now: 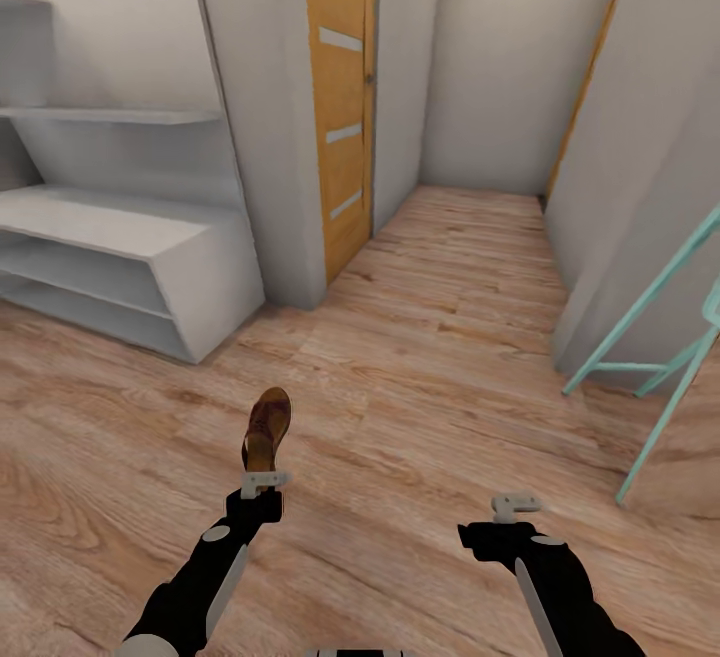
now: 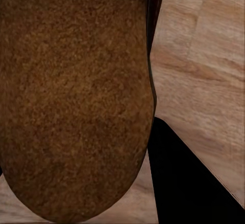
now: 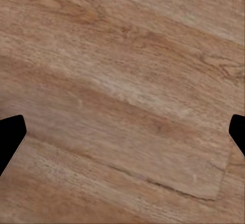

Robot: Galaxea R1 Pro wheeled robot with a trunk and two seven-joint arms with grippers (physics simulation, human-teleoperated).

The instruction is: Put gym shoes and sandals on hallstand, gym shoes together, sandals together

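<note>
Sandal clamped in left tool, held over corridor floor; no readable writing. Right tool fingers apart, empty. Hallstand cut off at frame edge.

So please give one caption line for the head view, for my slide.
Left gripper holds a sandal above the corridor floor, near the hallstand.

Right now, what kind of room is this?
Likely a home corridor: narrow wood-plank floor between pale walls, an orange door further down, and a low grey shoe rack with stepped shelves at left. The left tool holds a sandal.
</note>
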